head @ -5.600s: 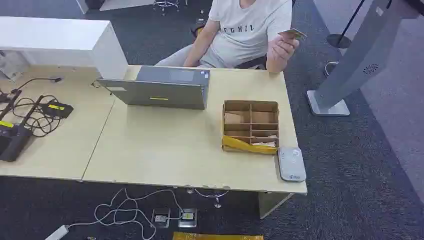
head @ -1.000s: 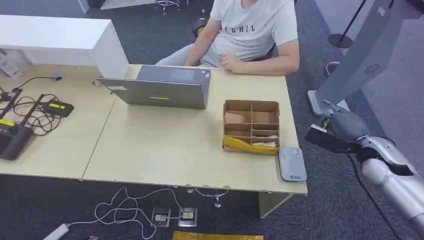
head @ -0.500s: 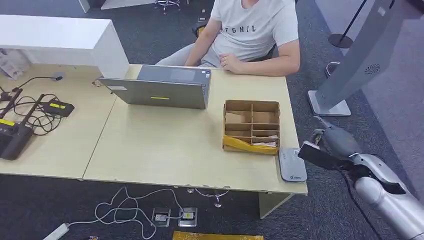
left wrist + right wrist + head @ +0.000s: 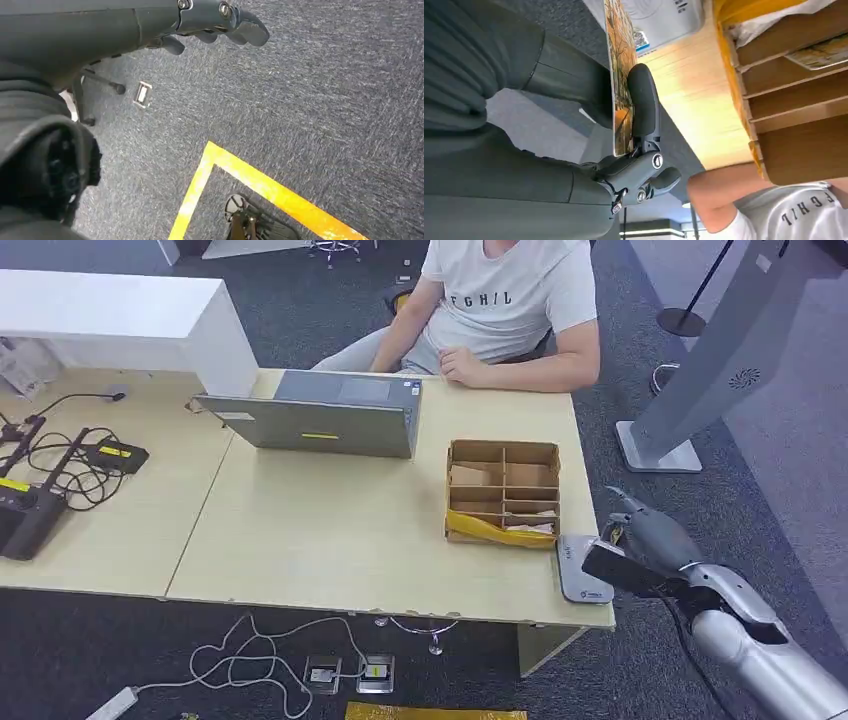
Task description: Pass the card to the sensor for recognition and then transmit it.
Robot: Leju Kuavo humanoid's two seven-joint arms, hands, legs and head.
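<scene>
**Card held at the table corner, right by the reader**

So the right hand (image 4: 640,530) is off the table's right edge with the card (image 4: 620,75) pinched between the thick thumb and the darker fingers (image 4: 643,102). In the right wrist view the card is seen edge-on, its printed face orange-brown. The grey sensor (image 4: 583,567) lies flat on the front right corner of the table (image 4: 330,530), and the hand is just beside it, over the carpet; can't tell if the card actually reaches over the sensor.

Just behind the sensor is a cardboard box (image 4: 503,492) with dividers, some paper in it and yellow tape along its front edge. A grey laptop (image 4: 320,415) stands further back, and a person (image 4: 500,310) in a white T-shirt sits at the far side with a forearm on the table.

The left hand (image 4: 215,22) hangs over dark carpet with yellow floor tape (image 4: 240,175), its fingers open and holding nothing.
</scene>
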